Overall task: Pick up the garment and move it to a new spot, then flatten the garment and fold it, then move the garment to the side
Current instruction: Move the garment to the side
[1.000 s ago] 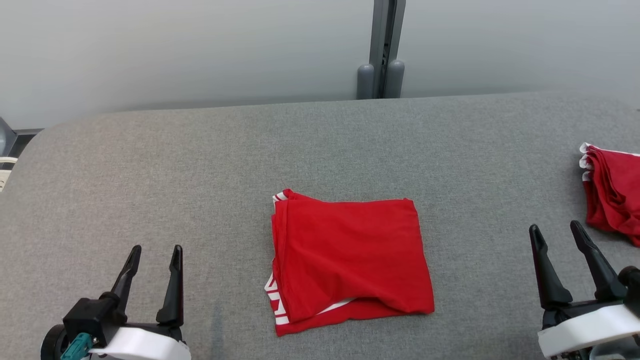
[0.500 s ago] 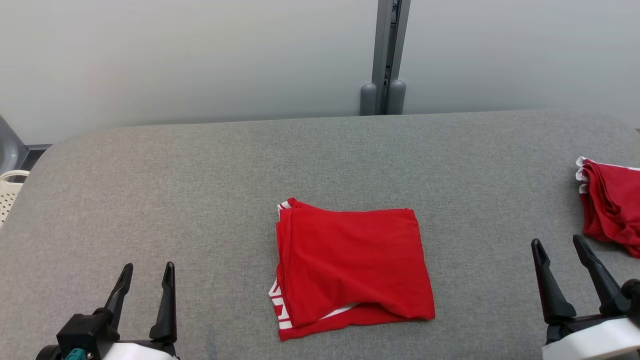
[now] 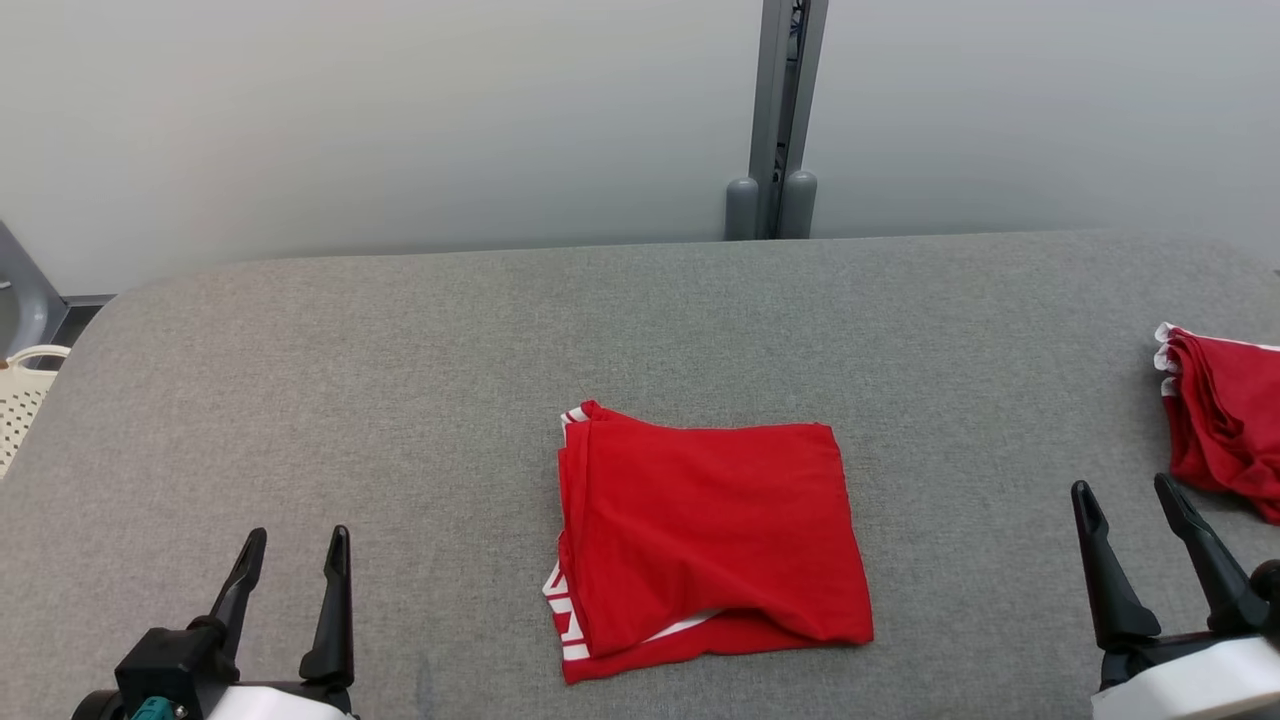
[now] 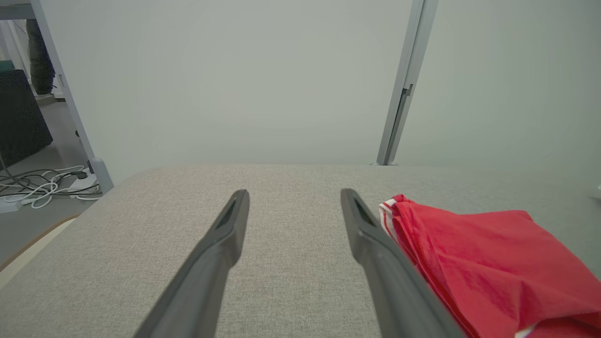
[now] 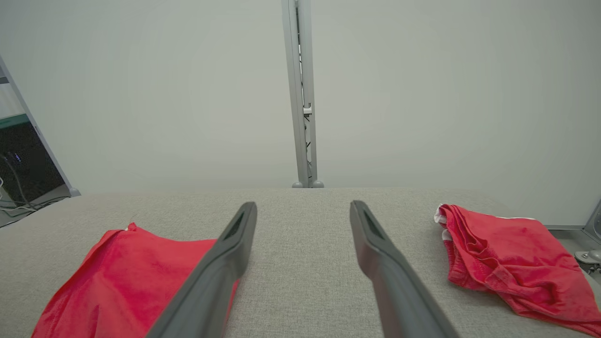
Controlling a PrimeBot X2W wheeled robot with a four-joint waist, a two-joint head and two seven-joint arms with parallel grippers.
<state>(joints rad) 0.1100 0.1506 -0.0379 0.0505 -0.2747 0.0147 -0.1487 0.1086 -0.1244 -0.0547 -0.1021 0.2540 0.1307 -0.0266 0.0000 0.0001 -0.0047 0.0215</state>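
Head view: a soft, folded red garment [image 3: 710, 545], roughly rectangular with white stripes at its left edge, lies mid tabletop [image 3: 400, 380] on grey woven fabric, slightly longer left to right. Left hand [image 3: 300, 535] and right hand [image 3: 1122, 487] gape empty on either side. Left wrist view: the garment lies right of the fingers. Right wrist view: a rumpled red cloth [image 5: 507, 253] lies at right, with a pale wall [image 5: 141, 94] behind

You have the folded garment [image 3: 710, 540] mid-table [image 3: 400, 380], a 2nd garment [image 3: 1225, 430] at the right edge, the left gripper [image 3: 299, 534] front-left, the right gripper [image 3: 1122, 486] front-right, and a post [image 3: 780, 110] behind.
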